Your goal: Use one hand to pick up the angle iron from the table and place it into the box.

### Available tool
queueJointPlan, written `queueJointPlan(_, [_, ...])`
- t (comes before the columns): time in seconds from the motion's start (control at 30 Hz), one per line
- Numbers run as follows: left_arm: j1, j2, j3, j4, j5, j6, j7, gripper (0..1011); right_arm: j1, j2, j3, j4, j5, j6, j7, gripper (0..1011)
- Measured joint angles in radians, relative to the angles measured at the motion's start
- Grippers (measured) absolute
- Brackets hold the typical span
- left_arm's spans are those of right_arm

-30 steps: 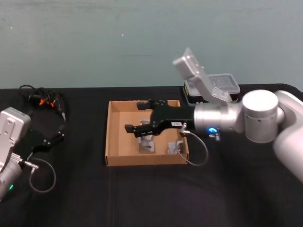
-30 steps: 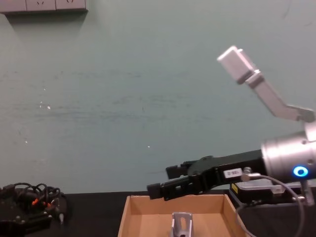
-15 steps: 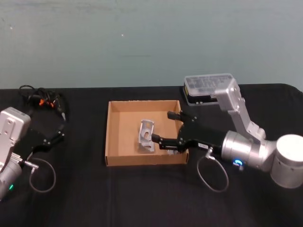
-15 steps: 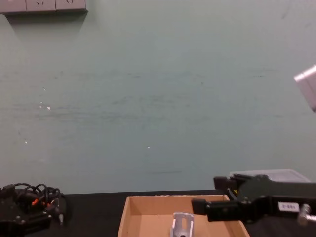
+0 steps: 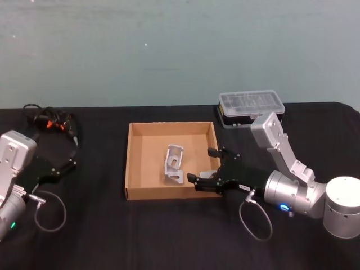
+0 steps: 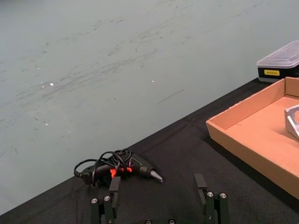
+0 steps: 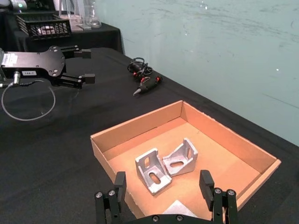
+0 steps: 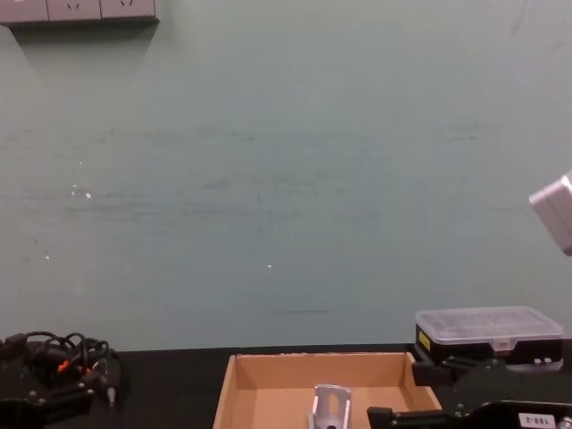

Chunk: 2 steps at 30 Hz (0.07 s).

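Angle iron (image 5: 174, 164) lying inside box (image 5: 133, 163), task apparently done. Right gripper (image 5: 205, 169) at box's right wall, fingers spread, empty. Left gripper (image 6: 159, 200) parked left of box, open.

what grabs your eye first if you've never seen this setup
The brown box at the middle of the black table, with silver angle irons on its floor. Next, the right gripper, open at the box's right wall. The left gripper sits open at the table's left edge.
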Motion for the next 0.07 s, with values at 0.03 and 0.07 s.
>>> queueJointPlan(0.03, [0.000, 0.000, 0.000, 0.000, 0.000, 0.000, 0.000, 1000, 0.000, 0.000, 0.000, 0.000, 0.000, -0.001, 0.000, 1000])
queueJointPlan(0.07, [0.000, 0.000, 0.000, 0.000, 0.000, 0.000, 0.000, 1000, 0.000, 0.000, 0.000, 0.000, 0.001, -0.001, 0.000, 1000])
